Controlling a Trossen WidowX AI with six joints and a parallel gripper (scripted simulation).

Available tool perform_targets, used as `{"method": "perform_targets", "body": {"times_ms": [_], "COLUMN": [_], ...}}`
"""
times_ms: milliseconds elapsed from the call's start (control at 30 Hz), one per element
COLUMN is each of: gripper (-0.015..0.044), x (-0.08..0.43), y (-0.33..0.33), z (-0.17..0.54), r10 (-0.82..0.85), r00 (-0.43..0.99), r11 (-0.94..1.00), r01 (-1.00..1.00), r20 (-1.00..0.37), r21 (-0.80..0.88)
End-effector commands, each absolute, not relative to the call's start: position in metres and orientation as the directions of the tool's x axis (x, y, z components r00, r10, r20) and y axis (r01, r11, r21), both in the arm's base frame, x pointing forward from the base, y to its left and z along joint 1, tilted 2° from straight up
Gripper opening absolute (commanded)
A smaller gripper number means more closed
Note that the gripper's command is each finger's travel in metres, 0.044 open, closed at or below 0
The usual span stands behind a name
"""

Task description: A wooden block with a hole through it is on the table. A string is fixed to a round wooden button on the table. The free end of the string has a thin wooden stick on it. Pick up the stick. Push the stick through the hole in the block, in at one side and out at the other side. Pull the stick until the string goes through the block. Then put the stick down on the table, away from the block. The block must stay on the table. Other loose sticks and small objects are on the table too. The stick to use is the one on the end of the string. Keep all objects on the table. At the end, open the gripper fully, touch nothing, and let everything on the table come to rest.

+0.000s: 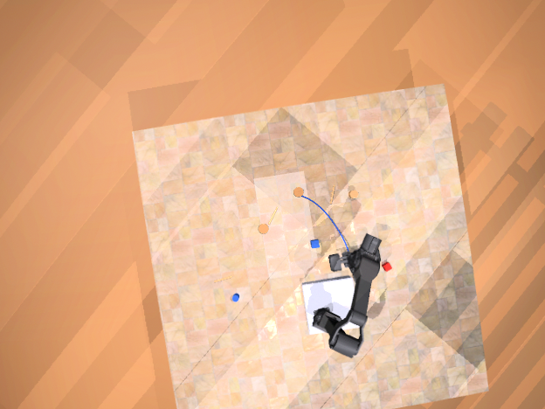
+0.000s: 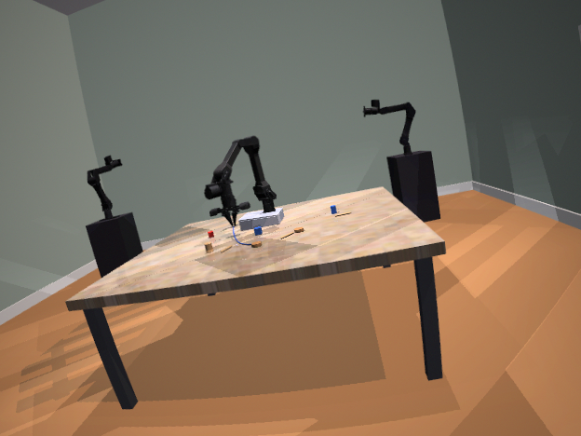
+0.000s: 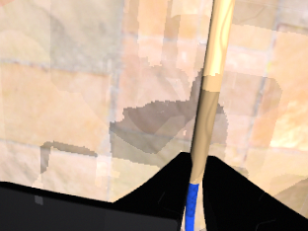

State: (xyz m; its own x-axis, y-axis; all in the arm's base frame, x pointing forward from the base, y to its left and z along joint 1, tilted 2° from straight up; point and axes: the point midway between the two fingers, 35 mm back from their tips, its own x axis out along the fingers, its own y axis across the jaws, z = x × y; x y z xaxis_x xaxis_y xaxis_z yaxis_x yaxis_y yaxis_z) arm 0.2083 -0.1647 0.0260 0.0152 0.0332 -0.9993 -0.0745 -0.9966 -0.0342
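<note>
My gripper (image 2: pixel 233 224) (image 3: pixel 195 163) is shut on the light wooden stick (image 3: pixel 217 46) at its string end, above the table. The stick points up and away from the fingers in the wrist view. The blue string (image 1: pixel 332 220) (image 2: pixel 236 238) (image 3: pixel 191 204) curves from the round wooden button (image 1: pixel 298 191) (image 2: pixel 256 244) to the fingers. A small, taller wooden block (image 1: pixel 354 194) (image 2: pixel 208 247) stands on the table, well apart from the gripper; its hole cannot be made out. The arm hides the fingertips in the top view.
Loose sticks (image 1: pixel 333 194) (image 1: pixel 273 215) (image 2: pixel 343 214) and another wooden disc (image 1: pixel 263 228) (image 2: pixel 299 229) lie about. A blue cube (image 1: pixel 314 243) (image 2: pixel 258 230), a blue cylinder (image 1: pixel 236 297) (image 2: pixel 333 209) and a red block (image 1: pixel 387 266) (image 2: pixel 210 233) are on the table. My arm stands on a white base (image 1: pixel 327 293).
</note>
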Motion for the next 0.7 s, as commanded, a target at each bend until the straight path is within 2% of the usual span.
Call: {"method": "perform_targets", "body": {"times_ms": [0,667], "gripper": [0.0000,0.0000], "x": [0.209,0.217], "y": [-0.166,-0.164], "z": [0.034,0.049], "r10": [0.029,0.042], "r00": [0.020,-0.019], "r11": [-0.997,-0.996], "r01": [-0.070,-0.076], "r20": [-0.999,-0.999], "r21": [-0.031,-0.040]}}
